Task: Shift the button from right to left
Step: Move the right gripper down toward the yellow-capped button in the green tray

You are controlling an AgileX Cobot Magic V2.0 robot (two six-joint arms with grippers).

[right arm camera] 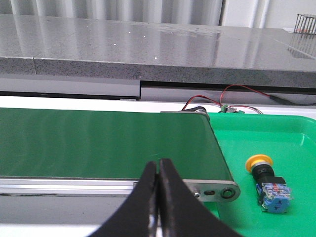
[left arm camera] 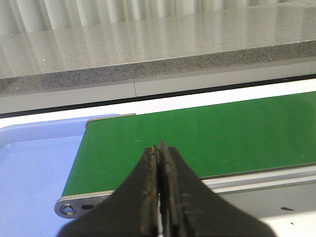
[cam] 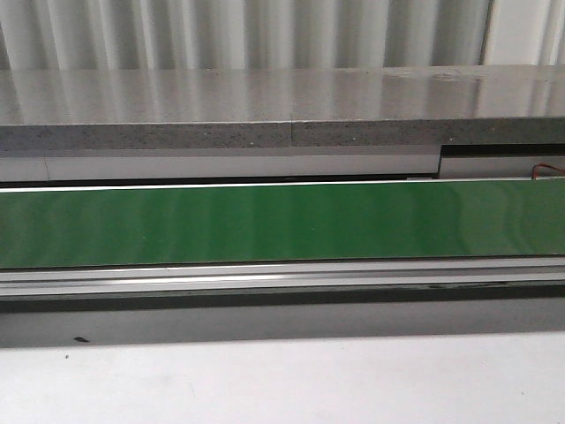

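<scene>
Approach step, nothing grasped: my right gripper, jaws together, must open toward the yellow-capped, blue-backed push-button switch lying at three o'clock in the green plastic tray.

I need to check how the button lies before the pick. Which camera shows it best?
The right wrist view: the button lies on its side in the green tray, unobstructed. The front and left wrist views don't show it.

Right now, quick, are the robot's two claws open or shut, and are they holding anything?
Left gripper: shut, holding nothing.
Right gripper: shut, holding nothing; the button lies in the green tray.
</scene>
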